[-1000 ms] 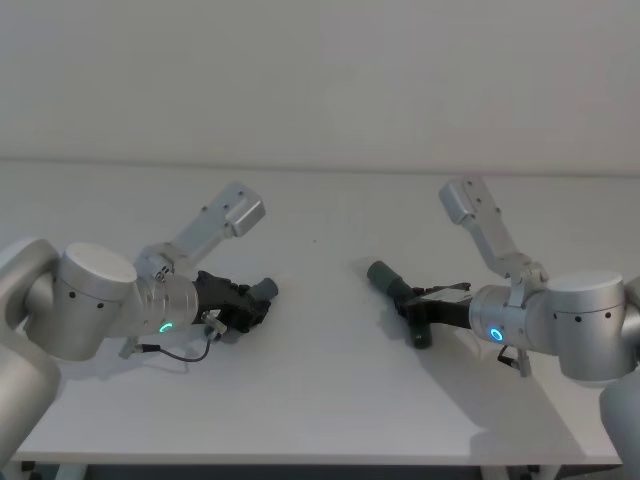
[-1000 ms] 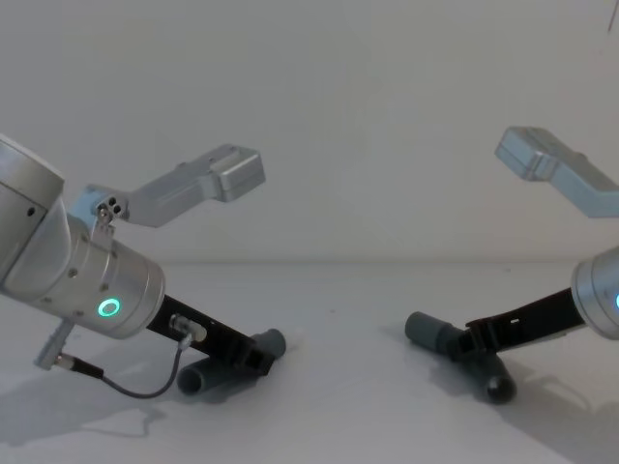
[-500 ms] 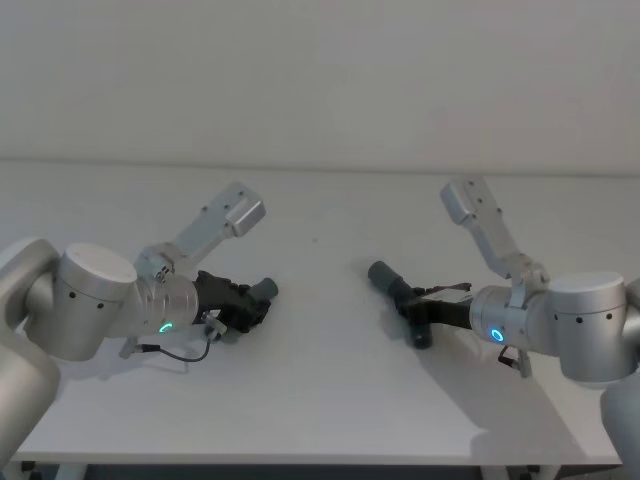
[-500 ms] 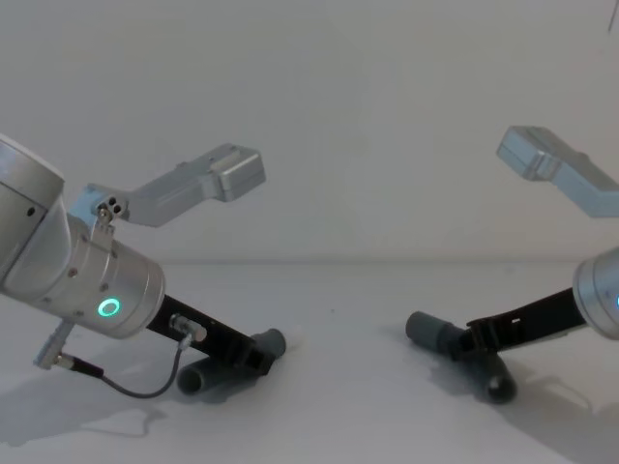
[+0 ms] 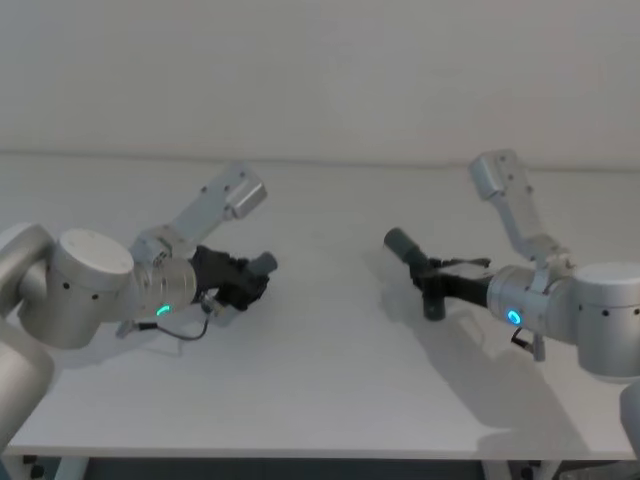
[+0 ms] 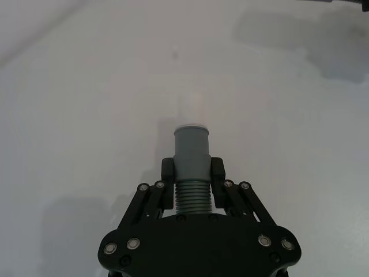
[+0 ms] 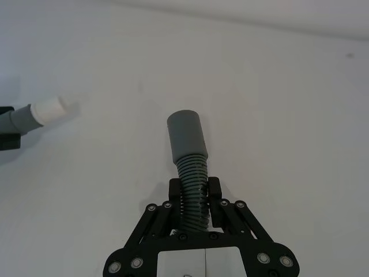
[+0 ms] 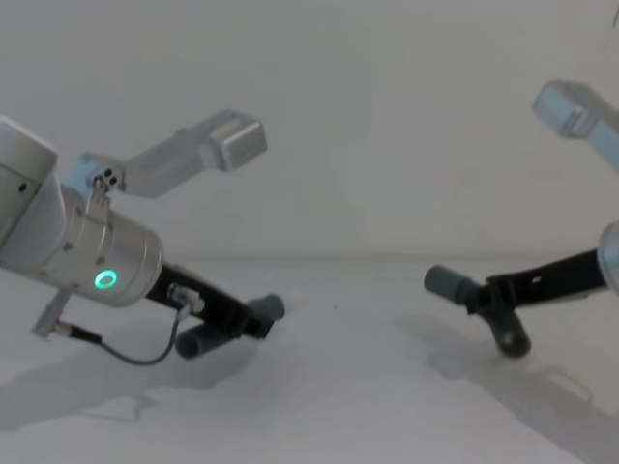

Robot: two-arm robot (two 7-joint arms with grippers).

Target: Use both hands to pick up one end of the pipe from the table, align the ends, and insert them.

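Left gripper [image 6: 192, 173] pinches the left pipe piece [image 6: 191, 199] on its ribbed middle, right behind the cuff, jaws pressed in from both sides. That hold leaves the cuff and its white tip [image 7: 49, 109] sticking out free ahead of the fingers, so the mating end is bare. Right gripper [image 7: 195, 189] clamps the right pipe piece [image 7: 192, 167] the same way, on the ribs, with the plain grey cuff [image 7: 184, 133] projecting forward past a short bent run of ribbing. In the head view both pieces are over the table [image 5: 320, 380], well apart, one to each side, free ends turned roughly inward. In the chest view the right piece hangs clear of the surface, shadow beneath. The left one sits lower, and I cannot tell whether its rear end touches. Judgement: pick-up looks done and alignment is the step in hand, as the two ends do not yet share one line. Next move calls for bringing the white tip and grey cuff onto a common axis. Risk: the ribbing flexes, so a cuff may deflect on contact.
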